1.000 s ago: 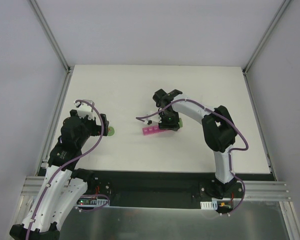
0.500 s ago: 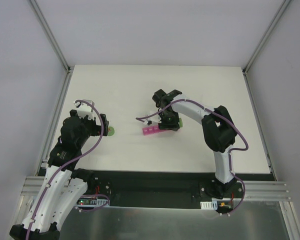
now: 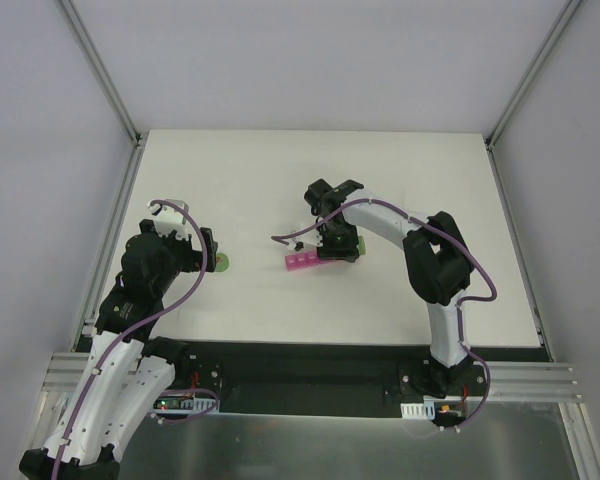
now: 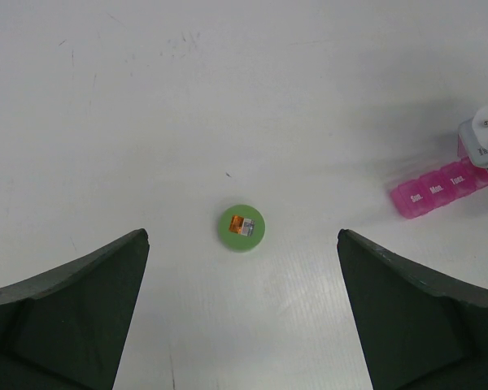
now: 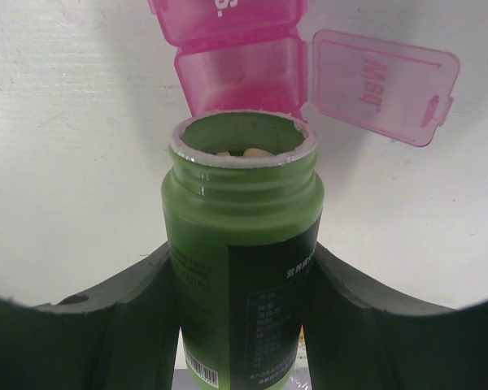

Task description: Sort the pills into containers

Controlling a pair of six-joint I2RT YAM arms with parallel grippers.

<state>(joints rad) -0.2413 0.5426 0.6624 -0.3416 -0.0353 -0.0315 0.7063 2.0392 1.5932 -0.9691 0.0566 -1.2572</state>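
Observation:
The pink pill organiser (image 3: 305, 263) lies mid-table; it also shows in the left wrist view (image 4: 439, 191) and the right wrist view (image 5: 236, 73). One compartment stands open, its lid (image 5: 382, 85) flipped to the right. My right gripper (image 5: 240, 301) is shut on a green pill bottle (image 5: 240, 244), uncapped, its mouth tipped over the open compartment. Pale pills (image 5: 248, 152) show inside the mouth. My left gripper (image 4: 242, 325) is open and empty, hovering above the bottle's green cap (image 4: 242, 227), which lies on the table (image 3: 223, 264).
The white table (image 3: 400, 170) is bordered by aluminium rails (image 3: 105, 240) at left and right. The right arm (image 3: 435, 260) arches over the table's middle right. The left arm (image 3: 145, 280) sits at the near left.

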